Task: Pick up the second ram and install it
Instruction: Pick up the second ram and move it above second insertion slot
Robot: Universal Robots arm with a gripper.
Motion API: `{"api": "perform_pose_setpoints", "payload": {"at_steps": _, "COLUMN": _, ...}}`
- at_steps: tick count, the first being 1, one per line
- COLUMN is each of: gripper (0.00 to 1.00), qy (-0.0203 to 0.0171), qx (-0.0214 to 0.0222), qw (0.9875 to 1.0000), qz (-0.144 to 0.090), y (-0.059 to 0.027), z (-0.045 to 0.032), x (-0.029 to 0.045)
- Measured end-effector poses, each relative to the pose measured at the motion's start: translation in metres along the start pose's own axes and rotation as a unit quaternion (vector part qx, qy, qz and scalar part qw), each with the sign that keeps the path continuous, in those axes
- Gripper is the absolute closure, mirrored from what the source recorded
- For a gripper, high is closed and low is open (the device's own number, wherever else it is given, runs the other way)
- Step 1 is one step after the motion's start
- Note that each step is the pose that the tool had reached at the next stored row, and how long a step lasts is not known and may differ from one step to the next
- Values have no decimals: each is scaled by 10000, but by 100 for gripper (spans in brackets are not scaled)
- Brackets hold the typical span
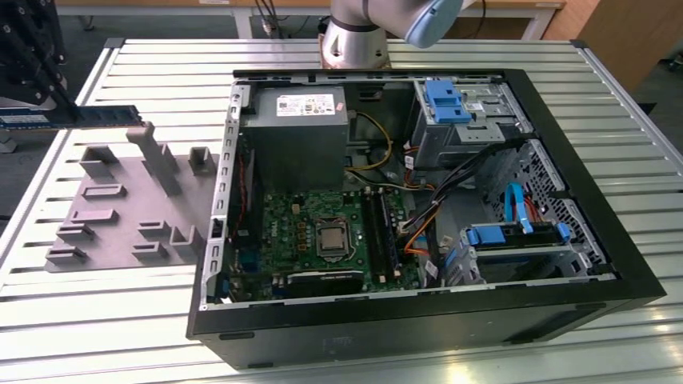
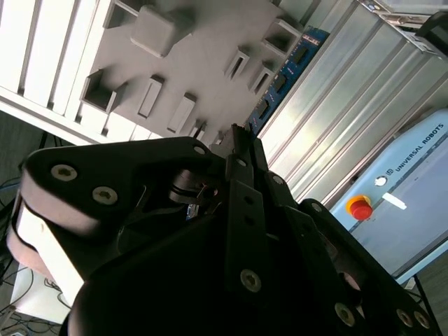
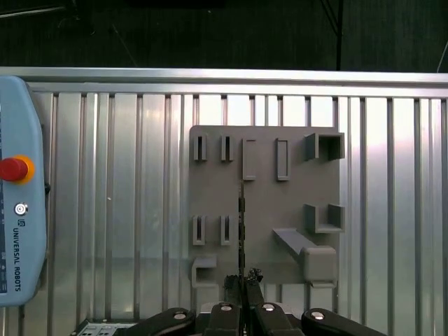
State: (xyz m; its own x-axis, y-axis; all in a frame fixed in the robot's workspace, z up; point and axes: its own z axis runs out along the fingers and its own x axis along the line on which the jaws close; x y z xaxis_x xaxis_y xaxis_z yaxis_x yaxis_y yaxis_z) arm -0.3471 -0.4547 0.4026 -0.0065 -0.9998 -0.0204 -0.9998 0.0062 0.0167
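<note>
The second ram (image 1: 112, 115) is being gripped edge-on by the clenched fingers (image 3: 255, 280) and is being held over the grey fixture (image 1: 123, 216), well apart from the open computer case (image 1: 427, 324) beside that fixture. As a judgement, the thin board could be tilted in the grasp, or caught on a fixture post (image 1: 149, 148) if swung low. Print is being carried by the power-supply label (image 1: 304, 104) and the pale teach pendant (image 3: 21, 210); it is not being read off.
</note>
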Motion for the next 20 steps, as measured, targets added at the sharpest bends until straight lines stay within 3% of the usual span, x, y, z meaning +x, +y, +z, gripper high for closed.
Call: {"api": "perform_pose_setpoints", "payload": {"at_steps": 20, "gripper": 86, "qy": 0, "qx": 0, "qw": 10000, "qz": 0, "y": -137, "z": -3, "x": -1}}
